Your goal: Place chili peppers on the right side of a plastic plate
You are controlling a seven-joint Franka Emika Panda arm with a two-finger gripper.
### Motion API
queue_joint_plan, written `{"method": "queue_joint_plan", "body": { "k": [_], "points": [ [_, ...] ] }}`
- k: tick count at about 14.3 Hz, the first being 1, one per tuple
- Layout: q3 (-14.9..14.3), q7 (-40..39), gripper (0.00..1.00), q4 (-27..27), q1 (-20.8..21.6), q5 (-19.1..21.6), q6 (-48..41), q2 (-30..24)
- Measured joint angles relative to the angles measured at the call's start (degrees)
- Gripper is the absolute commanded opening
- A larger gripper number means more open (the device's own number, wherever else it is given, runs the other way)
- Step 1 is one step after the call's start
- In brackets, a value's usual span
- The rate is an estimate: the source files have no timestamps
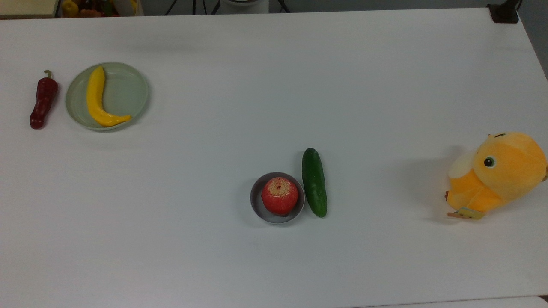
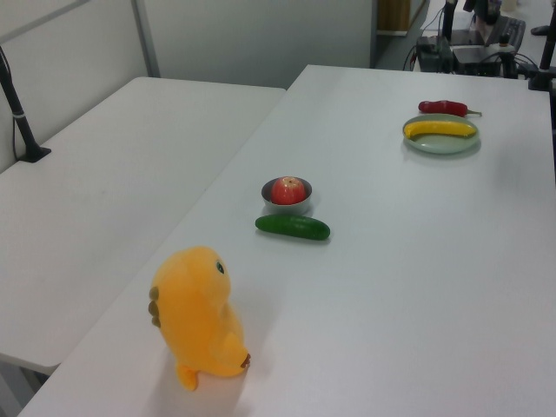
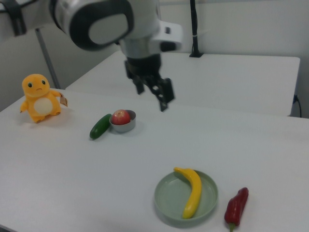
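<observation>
Lying flat on the white worktop (image 1: 274,85): one glossy dark red chili pepper (image 1: 43,100) with a curved green stem, just beside the pale sage-green round plastic plate (image 1: 128,92) and clear of its rim. Seen on the top view's left of the plate, and on the right view's right of it. Set lengthwise along the rim, probably to sit close without riding up on the raised edge. Inside the plate, on the half nearer the pepper, a yellow curved banana-like fruit (image 1: 96,98). Hanging high over the worktop in the right view, well apart from pepper and plate: black jaws, parted and gripping nothing. Judged from this layout, placement looks complete, with no reason for a grip. Mid-worktop, well away: a small grey bowl (image 1: 259,209) and a dark green cucumber (image 1: 314,182) alongside.
</observation>
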Motion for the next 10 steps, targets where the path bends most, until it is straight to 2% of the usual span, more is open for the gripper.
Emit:
{"method": "queue_joint_plan", "body": {
  "k": [5,7,8,10],
  "points": [
    [5.7,11.5,1.0,0.4,6.2,-0.3,-6.2,-2.9],
    [8.5,15.8,1.0,-0.4,11.3,-3.7,-6.5,-2.8],
    [8.8,16.4,1.0,-1.0,14.4,-5.5,-6.5,-2.6],
    [8.9,16.6,1.0,-2.1,18.0,-7.3,-6.3,-2.4]
  ]
}}
